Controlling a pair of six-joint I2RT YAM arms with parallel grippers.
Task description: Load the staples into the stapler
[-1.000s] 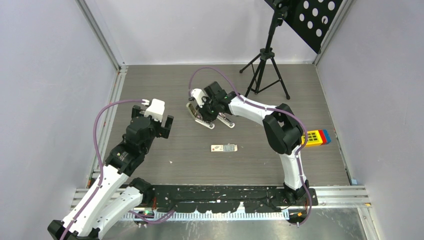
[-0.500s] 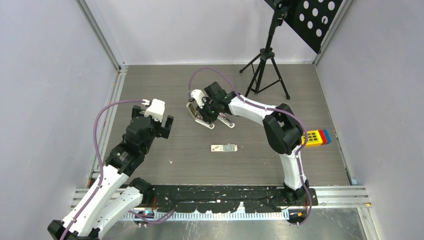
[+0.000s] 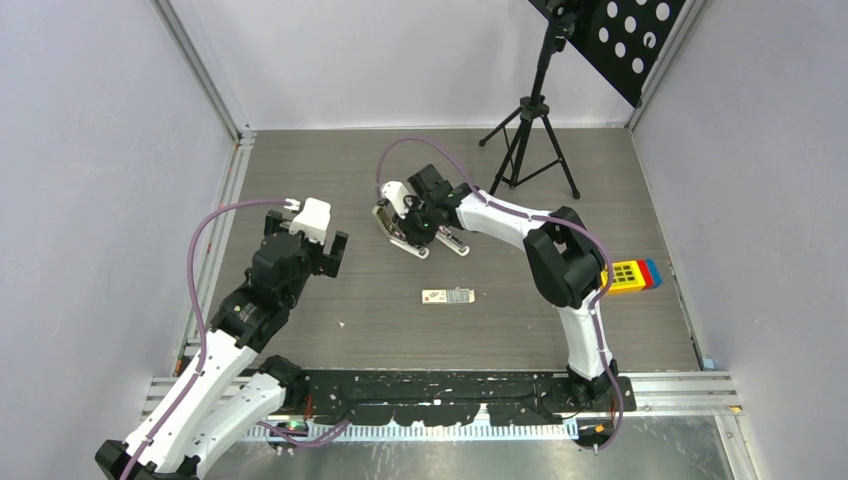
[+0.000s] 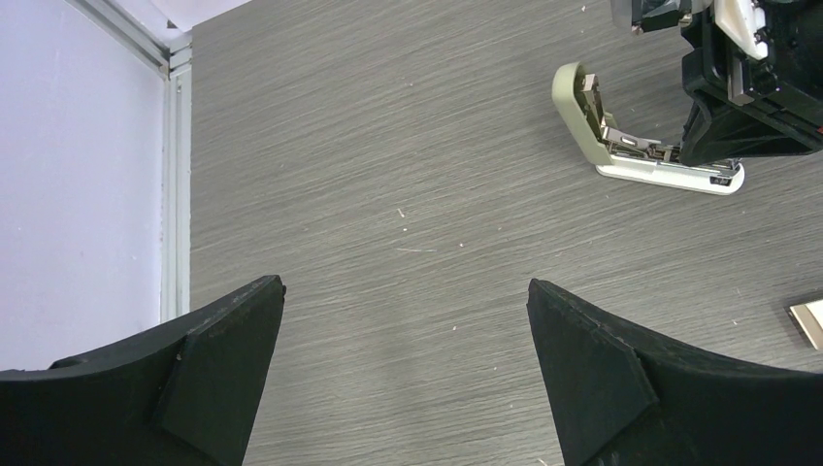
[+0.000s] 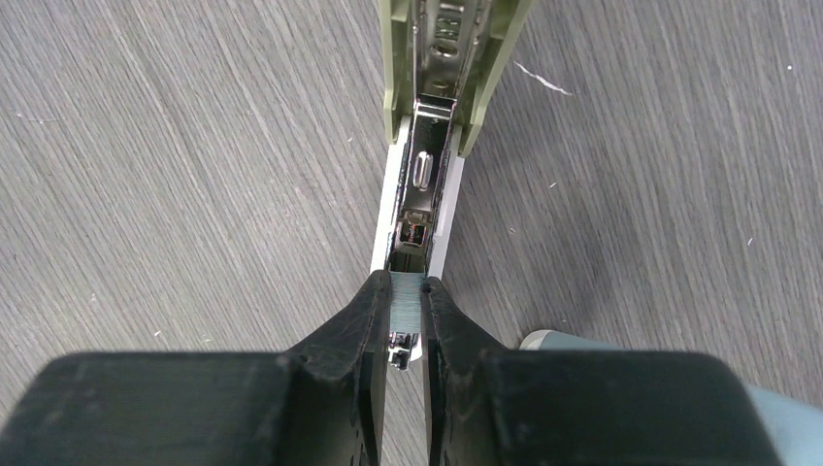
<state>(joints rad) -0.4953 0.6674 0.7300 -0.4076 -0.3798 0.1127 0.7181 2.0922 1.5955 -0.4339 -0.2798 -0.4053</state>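
Pinching staples [image 5: 407,297] over open stapler [image 5: 424,190]

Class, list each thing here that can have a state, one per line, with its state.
Pale green stapler: top swung open, metal channel exposed.
Silvery-grey staple strip: pinched in right gripper, above the channel.
Small white cardboard staple box: lying flat on table, untouched.
Left gripper: open, empty.
Right gripper: shut on the strip.
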